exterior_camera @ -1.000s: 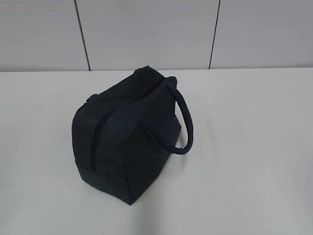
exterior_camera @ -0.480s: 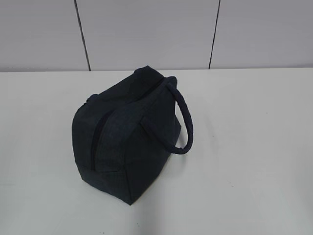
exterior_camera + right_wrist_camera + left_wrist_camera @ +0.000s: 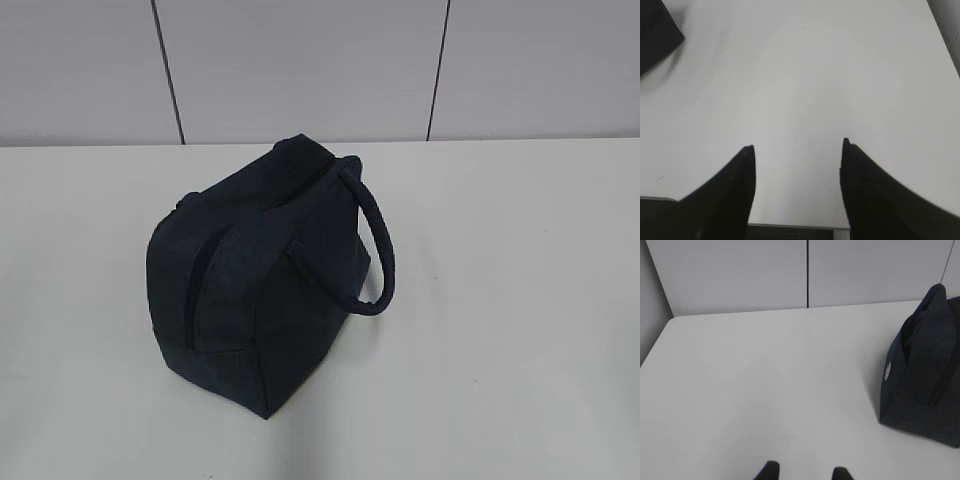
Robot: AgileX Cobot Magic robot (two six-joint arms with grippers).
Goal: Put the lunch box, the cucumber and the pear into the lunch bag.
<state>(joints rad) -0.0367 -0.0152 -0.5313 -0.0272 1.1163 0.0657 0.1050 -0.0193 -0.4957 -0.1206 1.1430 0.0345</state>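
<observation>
The dark navy lunch bag (image 3: 262, 270) stands on the white table left of centre, its zipper line running along the top and its padded handle (image 3: 378, 250) looping out to the right. The left wrist view has the bag (image 3: 925, 370) at its right edge, and a corner of the bag (image 3: 657, 35) shows top left in the right wrist view. My left gripper (image 3: 805, 471) is open over bare table, well left of the bag, nothing between its fingers. My right gripper (image 3: 797, 147) is open and empty near the table's front edge. The lunch box, cucumber and pear are out of view.
Grey wall panels (image 3: 300, 70) rise behind the table's far edge. The white table (image 3: 520, 300) spreads bare to the right of the bag and in front of it. Neither arm shows in the exterior view.
</observation>
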